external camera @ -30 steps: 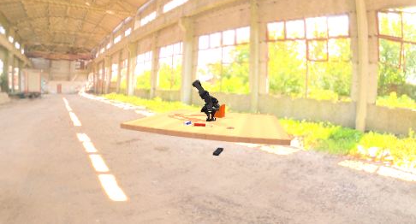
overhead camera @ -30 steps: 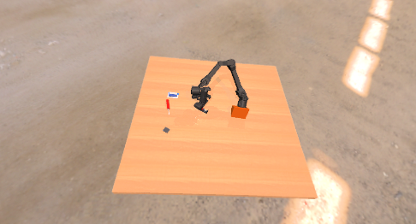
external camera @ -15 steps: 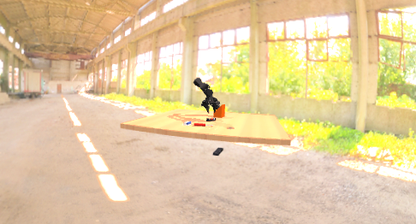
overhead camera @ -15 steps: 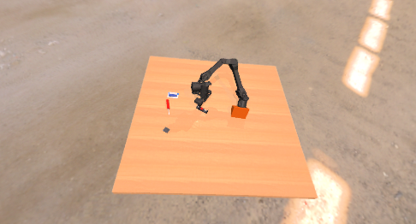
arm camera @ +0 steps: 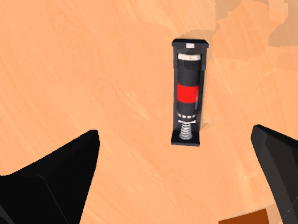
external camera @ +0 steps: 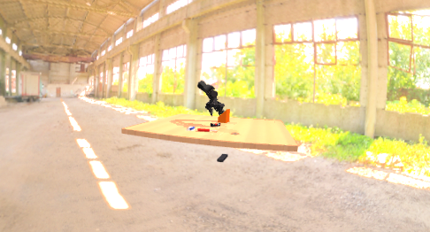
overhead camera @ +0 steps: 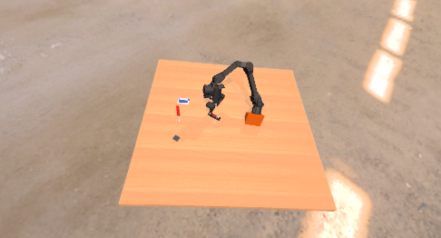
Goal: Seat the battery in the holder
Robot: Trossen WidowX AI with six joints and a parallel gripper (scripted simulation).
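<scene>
The black battery with a red band (arm camera: 188, 94) (overhead camera: 214, 116) (external camera: 215, 125) lies lengthwise in the black holder (arm camera: 190, 43). It looks straight between the side walls. Its white-ringed end is at the lip, and the terminal tip is hidden there. The other end meets the coiled spring (arm camera: 185, 131), which shows between the battery and the holder's end wall. My gripper (arm camera: 178, 135) (overhead camera: 210, 109) is wide open and empty, above the holder, with a finger off to each side and touching neither thing. How deep the battery sits is hard to tell from above.
A red screwdriver (overhead camera: 178, 110) (external camera: 203, 130) and a blue-and-white item (overhead camera: 183, 101) (external camera: 191, 128) lie on the table (overhead camera: 227, 180), away from the holder. A small dark block (overhead camera: 176, 138) is also there. The orange base block (overhead camera: 254, 119) (external camera: 225, 116) stands beneath the arm.
</scene>
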